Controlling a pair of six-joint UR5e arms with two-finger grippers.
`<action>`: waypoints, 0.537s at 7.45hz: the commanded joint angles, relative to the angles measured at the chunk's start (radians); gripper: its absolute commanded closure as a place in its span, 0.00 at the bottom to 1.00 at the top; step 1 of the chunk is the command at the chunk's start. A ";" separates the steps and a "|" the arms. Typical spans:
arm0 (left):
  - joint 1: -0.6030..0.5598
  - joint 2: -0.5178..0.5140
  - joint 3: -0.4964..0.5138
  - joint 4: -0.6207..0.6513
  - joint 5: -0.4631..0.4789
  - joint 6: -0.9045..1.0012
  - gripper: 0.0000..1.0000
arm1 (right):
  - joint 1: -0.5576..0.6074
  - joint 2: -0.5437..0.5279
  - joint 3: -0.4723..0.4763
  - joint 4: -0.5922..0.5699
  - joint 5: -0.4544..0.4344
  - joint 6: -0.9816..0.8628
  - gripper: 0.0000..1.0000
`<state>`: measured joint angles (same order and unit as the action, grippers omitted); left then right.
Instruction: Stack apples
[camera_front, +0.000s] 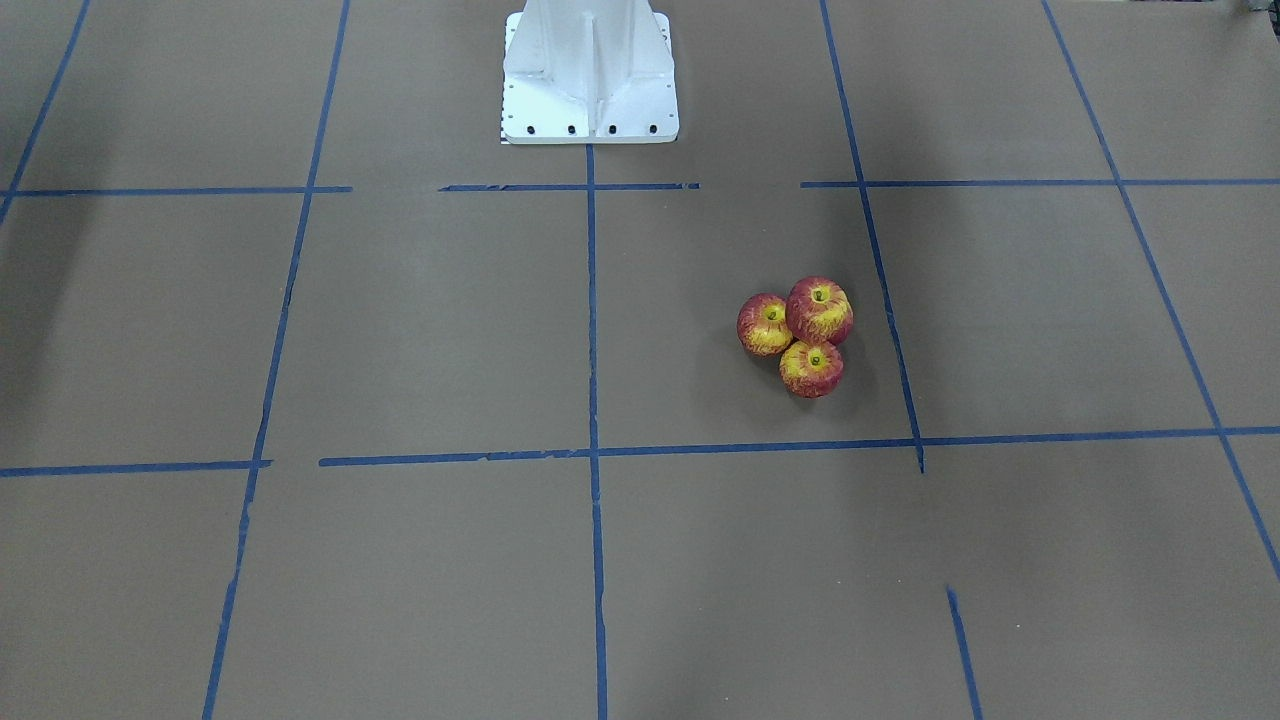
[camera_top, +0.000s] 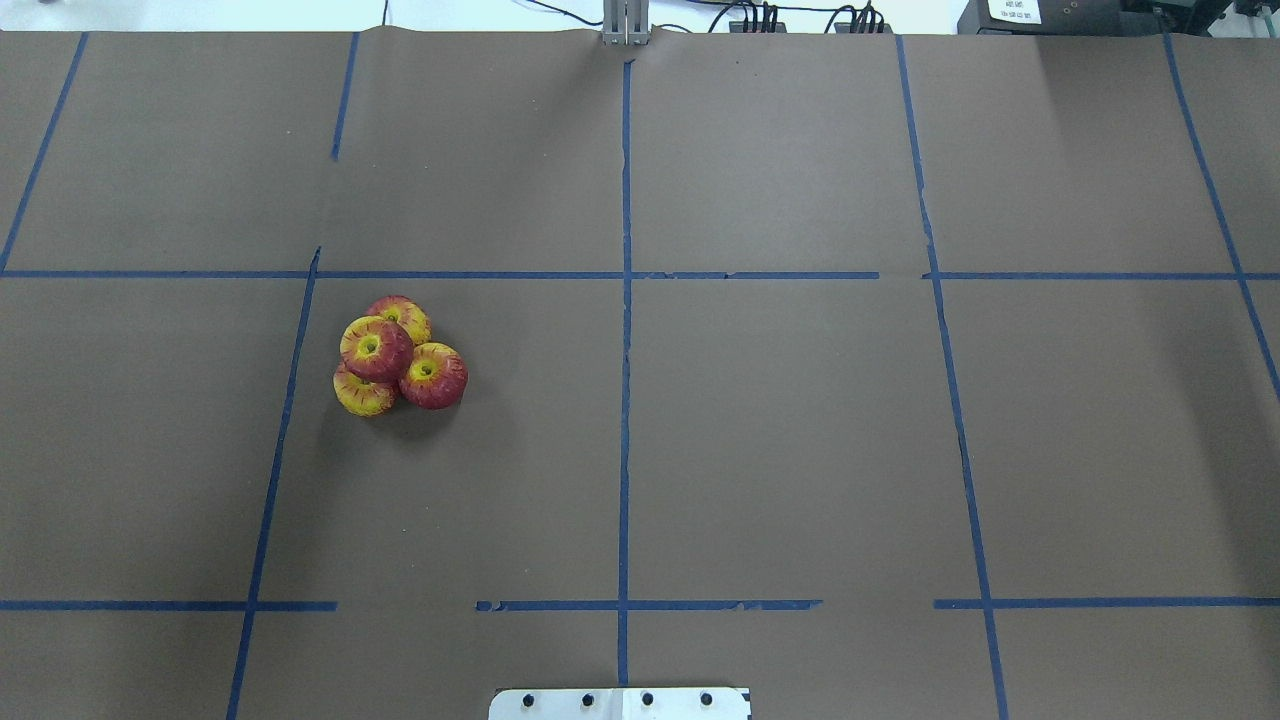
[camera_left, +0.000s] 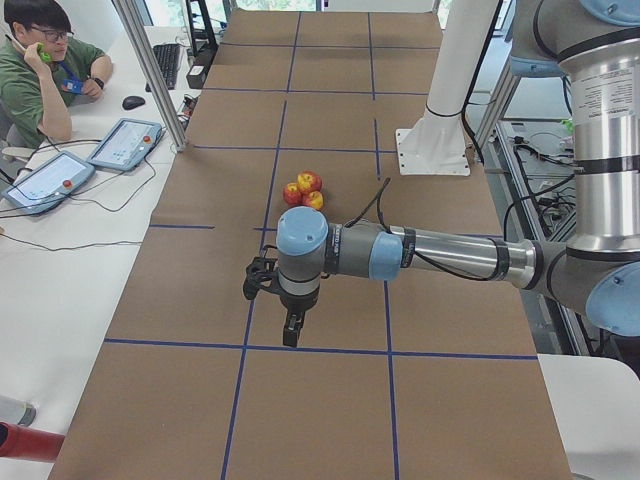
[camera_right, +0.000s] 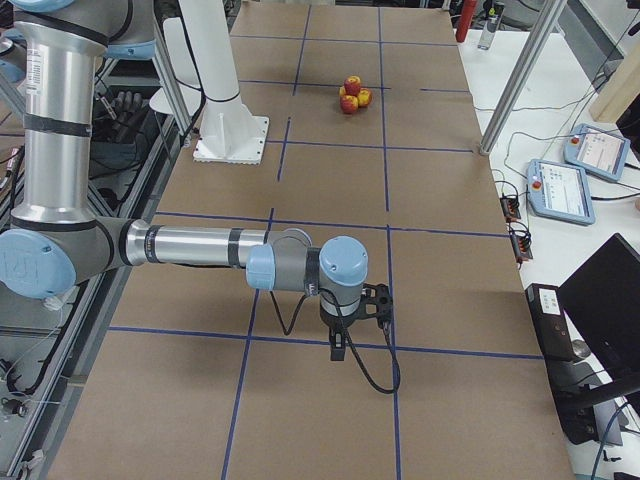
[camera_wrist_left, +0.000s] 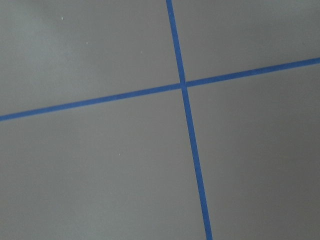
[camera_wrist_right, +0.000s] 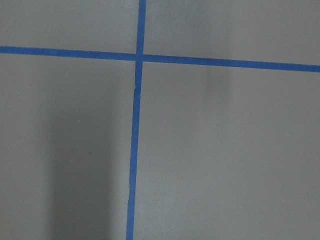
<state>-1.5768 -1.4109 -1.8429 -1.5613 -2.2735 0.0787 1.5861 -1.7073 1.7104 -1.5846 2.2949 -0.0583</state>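
Red apples (camera_top: 376, 348) stand 1 atop 3 on the tabletop (camera_top: 800, 450); left hand (camera_left: 290, 335), right hand (camera_right: 338, 348) hang clear, grip impossible to tell; best kept off the pile.

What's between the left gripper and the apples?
In the exterior left view, only brown paper and a blue tape line separate the left gripper from the apples.

Worktop (camera_top: 800, 450) covered w/ matt brown paper, smooth, slight creases; grid lines are blue tape (camera_top: 625, 400), thin, frayed in spots. Apples (camera_top: 377, 347) glossy, smooth, plastic-looking skin. Robot base (camera_front: 590, 70) is white painted metal, semi-gloss; left arm (camera_left: 450, 255) has silver metal tubes w/ light-blue plastic joint caps (camera_left: 302, 232).
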 joint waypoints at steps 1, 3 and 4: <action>0.001 -0.002 0.011 0.001 -0.004 0.003 0.00 | 0.000 0.000 0.000 0.000 0.000 0.000 0.00; 0.001 -0.019 0.025 -0.005 -0.006 0.004 0.00 | 0.000 0.000 0.000 0.000 0.000 0.000 0.00; 0.001 -0.019 0.028 -0.005 -0.004 0.006 0.00 | 0.000 0.000 0.000 0.000 0.000 0.000 0.00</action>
<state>-1.5755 -1.4264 -1.8192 -1.5646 -2.2784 0.0826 1.5861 -1.7073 1.7104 -1.5846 2.2948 -0.0583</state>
